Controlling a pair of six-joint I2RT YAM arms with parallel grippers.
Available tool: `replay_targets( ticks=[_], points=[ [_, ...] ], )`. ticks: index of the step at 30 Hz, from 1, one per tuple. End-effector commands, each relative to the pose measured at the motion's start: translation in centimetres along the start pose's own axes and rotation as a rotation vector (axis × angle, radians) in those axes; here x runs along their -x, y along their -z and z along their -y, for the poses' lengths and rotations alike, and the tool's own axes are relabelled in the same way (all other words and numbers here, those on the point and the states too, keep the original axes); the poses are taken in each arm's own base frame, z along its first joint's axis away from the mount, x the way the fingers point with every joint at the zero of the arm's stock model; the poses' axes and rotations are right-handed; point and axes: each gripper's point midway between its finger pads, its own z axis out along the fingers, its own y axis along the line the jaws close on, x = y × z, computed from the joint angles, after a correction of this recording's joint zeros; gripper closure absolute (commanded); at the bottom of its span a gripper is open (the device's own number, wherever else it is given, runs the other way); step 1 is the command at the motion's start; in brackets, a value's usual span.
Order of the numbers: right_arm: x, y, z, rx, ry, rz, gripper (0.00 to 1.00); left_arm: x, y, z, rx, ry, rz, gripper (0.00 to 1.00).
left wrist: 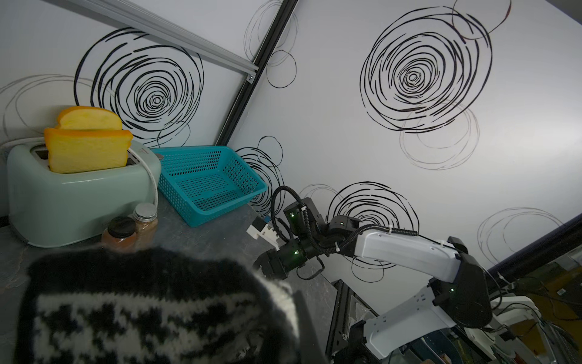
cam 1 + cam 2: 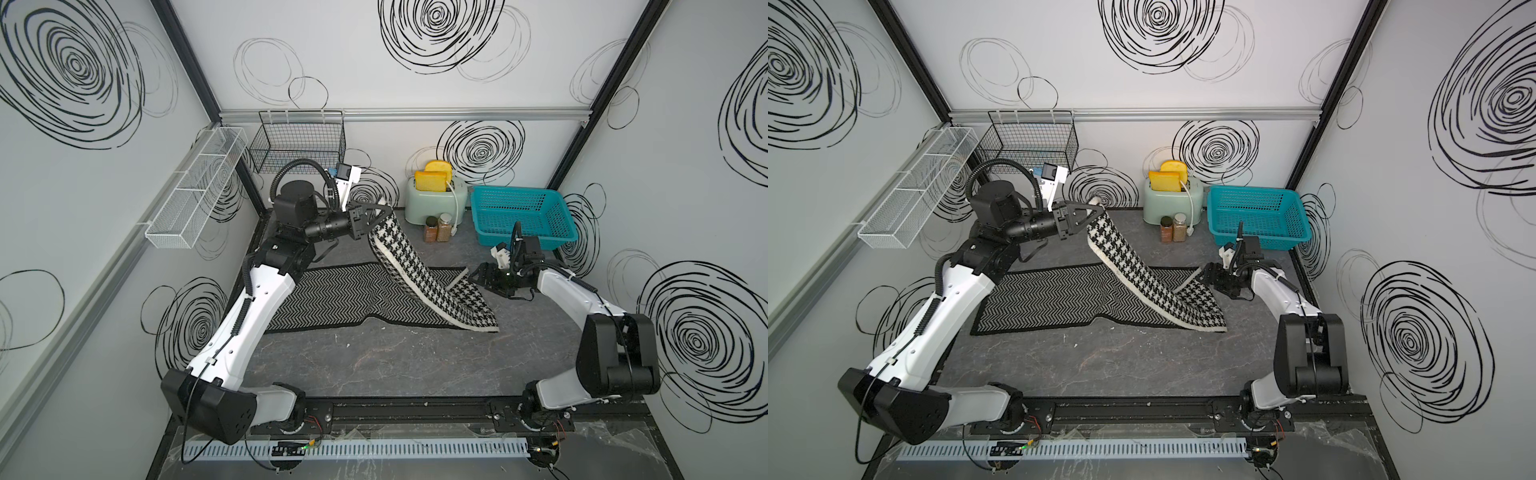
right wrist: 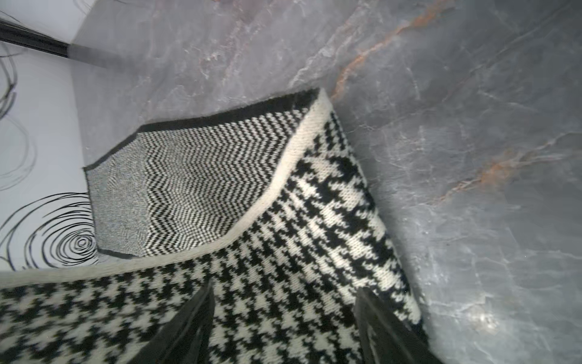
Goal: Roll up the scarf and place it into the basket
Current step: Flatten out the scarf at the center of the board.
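Scarf (image 2: 399, 253): on worktop (image 2: 374, 365), left of basket (image 2: 517, 190); herringbone side lies flat, one end is raised with houndstooth showing.
Left end effector (image 2: 384, 210): pinching the raised end.
Right end effector (image 2: 473, 277): spread, over the scarf end nearest the basket.

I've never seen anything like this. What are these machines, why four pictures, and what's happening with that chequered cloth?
Two robot arms stand at a grey marbled table, each ending in a two-fingered claw. Two pictures look down from overhead, nearly the same view; the other two come from a camera on each arm's wrist. The left claw is shut on one end of a knitted black-and-white scarf, holding it up while the rest lies on the table. The right claw is open, low over the scarf where it folds over. At the back stand an empty teal basket, a mint-green toaster with two toast slices, and two spice jars.
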Motion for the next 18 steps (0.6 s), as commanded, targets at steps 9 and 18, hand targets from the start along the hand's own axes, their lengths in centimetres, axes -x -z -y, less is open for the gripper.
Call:
replay_targets(
  ticks=[9,18],
  points=[
    [-2.2,-4.8,2.7,-0.103,0.077,-0.107,0.27,1.3,1.5,0.6,-0.036,-0.081,0.059,1.00],
    [-3.0,-6.3,3.8,-0.154,0.073,-0.139,0.61,0.6,1.7,0.5,-0.051,-0.075,0.052,1.00]
  ],
)
